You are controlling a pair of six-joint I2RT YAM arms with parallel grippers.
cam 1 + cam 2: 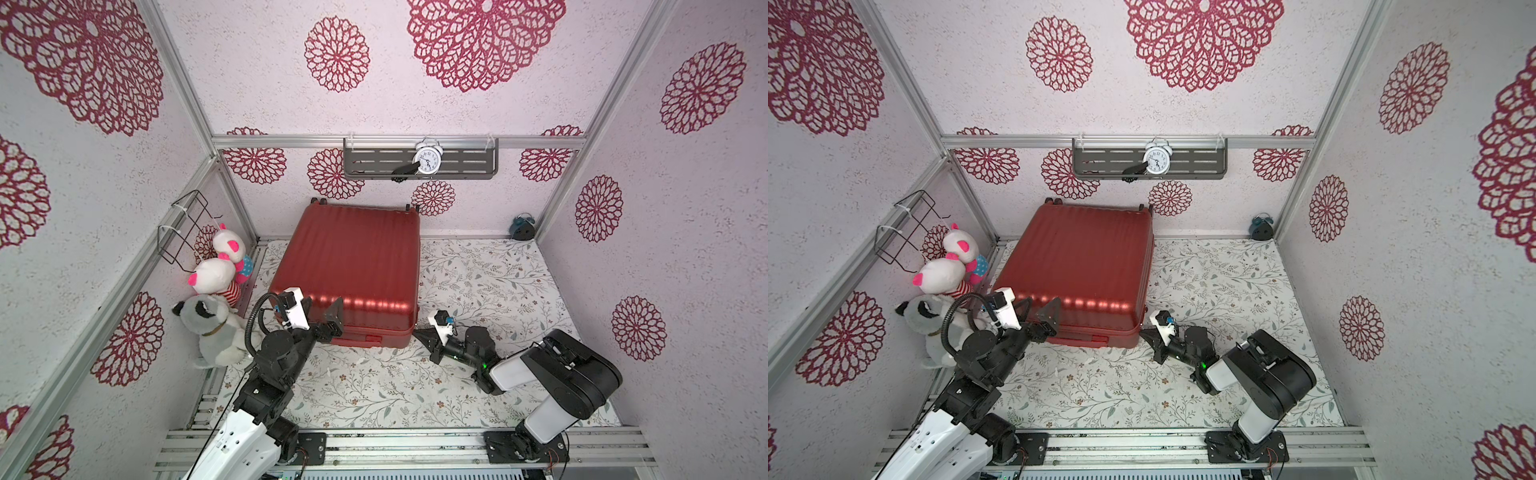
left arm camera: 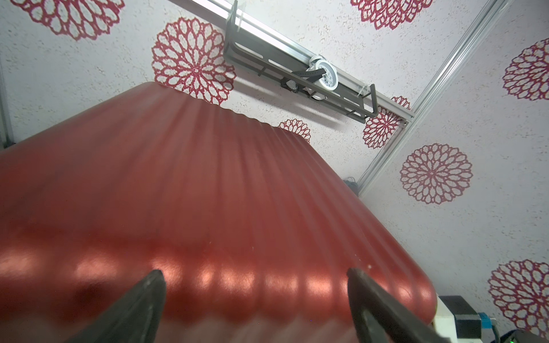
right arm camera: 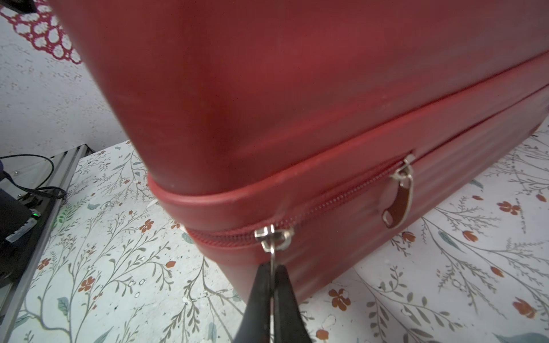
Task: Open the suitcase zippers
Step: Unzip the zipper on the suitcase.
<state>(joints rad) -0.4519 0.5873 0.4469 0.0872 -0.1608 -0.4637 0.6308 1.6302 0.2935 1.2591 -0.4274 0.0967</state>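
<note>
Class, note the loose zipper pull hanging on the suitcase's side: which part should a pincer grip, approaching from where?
The loose zipper pull hangs flat against the suitcase wall, so likely pinch its free lower end across both edges, approaching square to that wall.

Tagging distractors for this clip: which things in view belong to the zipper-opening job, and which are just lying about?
In the job: suitcase; zipper track; zipper pull, pinched in the shut right tool; second pull, hanging free; left tool, open over the suitcase's near edge.
Lying about: plush toys; white alarm clock on the wall shelf; wire basket; small blue clock.
</note>
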